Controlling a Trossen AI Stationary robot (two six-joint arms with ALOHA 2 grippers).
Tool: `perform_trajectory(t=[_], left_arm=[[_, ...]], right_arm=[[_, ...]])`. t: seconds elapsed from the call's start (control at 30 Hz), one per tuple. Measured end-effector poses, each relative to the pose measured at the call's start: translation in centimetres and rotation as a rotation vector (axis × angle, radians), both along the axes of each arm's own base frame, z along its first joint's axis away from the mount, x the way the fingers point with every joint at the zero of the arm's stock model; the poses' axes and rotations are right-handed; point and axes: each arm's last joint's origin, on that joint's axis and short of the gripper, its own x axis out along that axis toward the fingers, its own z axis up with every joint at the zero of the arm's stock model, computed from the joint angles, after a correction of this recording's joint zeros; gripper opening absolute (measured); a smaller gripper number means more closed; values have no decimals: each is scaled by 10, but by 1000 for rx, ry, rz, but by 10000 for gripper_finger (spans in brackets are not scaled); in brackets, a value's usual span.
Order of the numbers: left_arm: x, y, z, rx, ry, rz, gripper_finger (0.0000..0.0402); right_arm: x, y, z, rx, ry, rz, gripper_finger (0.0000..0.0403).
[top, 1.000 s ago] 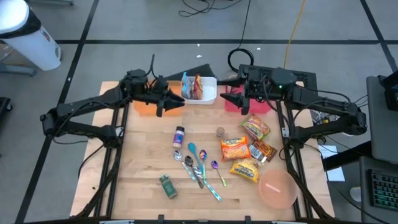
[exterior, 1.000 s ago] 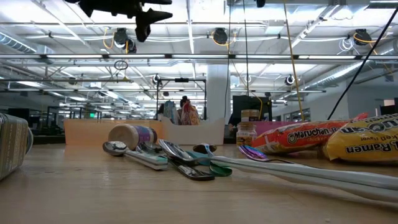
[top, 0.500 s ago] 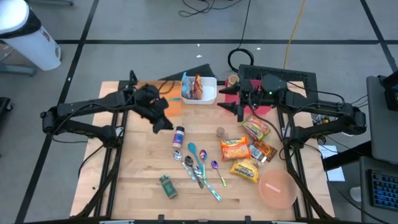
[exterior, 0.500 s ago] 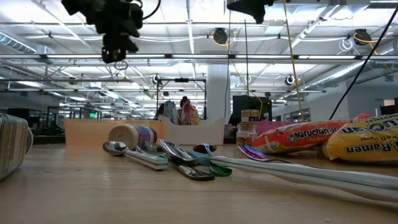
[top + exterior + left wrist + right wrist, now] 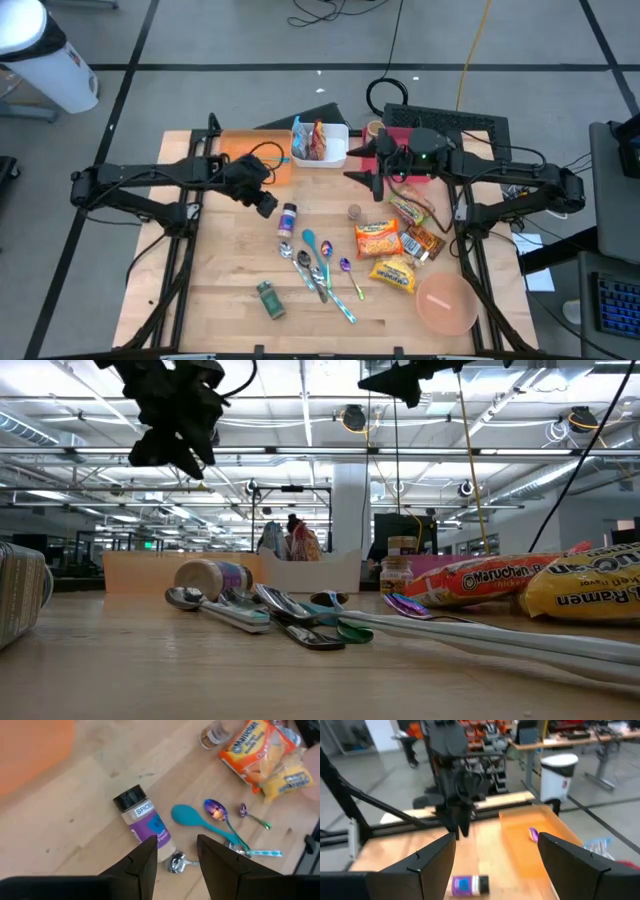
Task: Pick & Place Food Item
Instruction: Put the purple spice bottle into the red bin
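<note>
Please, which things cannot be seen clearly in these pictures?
- White bin contents: high view, packets too small to identify.
- Small jar: high view, label too small.
- Pink bin: high view, mostly covered by the right arm.
- Striped object: low view, cut off by the edge.

Purple-labelled spice jar (image 5: 143, 820) (black cap) lying sideways on table.

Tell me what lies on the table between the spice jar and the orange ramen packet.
In the high view, between the spice jar and the orange ramen packet lie a teal spoon and a purple spoon, heads side by side.
</note>
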Motion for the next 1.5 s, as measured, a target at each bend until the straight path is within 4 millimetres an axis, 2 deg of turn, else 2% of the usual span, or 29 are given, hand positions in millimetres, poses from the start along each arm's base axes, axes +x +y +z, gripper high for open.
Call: perform_trajectory(t=[0.3,0.43,0.63,0.73,0.9,1.13,1.27,1.5], left_arm=[[20,-1,-27,41,130,-43,145],[25,4,-40,48,199,5,145],[33,10,-55,-33,256,96,150],[35,9,-60,-81,276,143,174],[37,3,-62,-174,284,205,248],[47,-22,-59,-277,215,276,341],[48,-39,-59,-248,203,360,359],[50,-46,-66,-207,211,448,345]], right_arm=[[5,4,-3,-3,9,-11,270],[3,5,-1,-9,3,13,272],[2,7,-3,-28,21,101,267],[2,8,-4,-34,37,140,266],[-7,10,0,-49,41,200,265],[-23,13,3,-74,77,260,265],[-30,15,2,-73,117,265,265],[-36,17,1,-58,151,296,265]])
